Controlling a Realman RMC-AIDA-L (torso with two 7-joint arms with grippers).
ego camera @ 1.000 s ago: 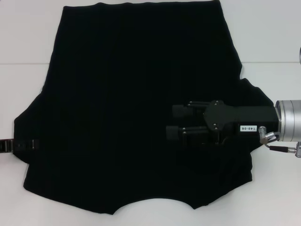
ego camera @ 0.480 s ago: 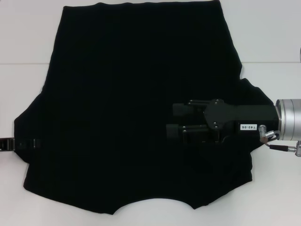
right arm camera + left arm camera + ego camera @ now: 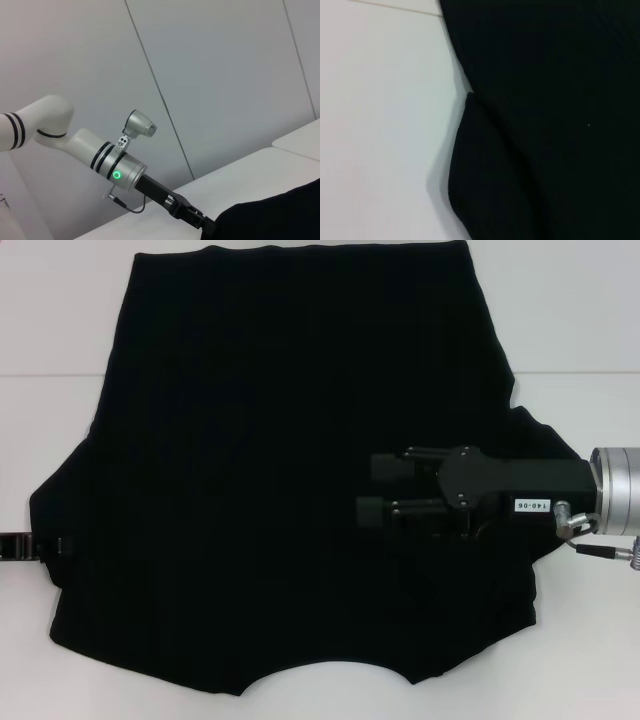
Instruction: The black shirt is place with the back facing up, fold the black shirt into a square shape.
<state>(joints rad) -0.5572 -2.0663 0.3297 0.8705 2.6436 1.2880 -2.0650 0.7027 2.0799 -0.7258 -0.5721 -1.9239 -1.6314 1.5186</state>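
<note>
The black shirt [image 3: 260,440] lies spread flat on the white table, its curved neckline toward the near edge. My right gripper [image 3: 378,489] hovers over the shirt's right part, pointing left, with its two fingers apart and nothing between them. My left gripper [image 3: 40,545] is at the tip of the shirt's left sleeve, mostly out of the head view. The right wrist view shows the left gripper [image 3: 200,222] far off, meeting the shirt's edge [image 3: 280,215]. The left wrist view shows part of the shirt with a folded edge, and bare table beside it.
The white table [image 3: 580,320] shows bare on both sides of the shirt and beyond it, with a seam line across it. The left arm [image 3: 120,170] reaches in low over the table in the right wrist view.
My right gripper has shifted slightly to the right. Less of my left gripper shows at the left sleeve. The shirt has not moved.
</note>
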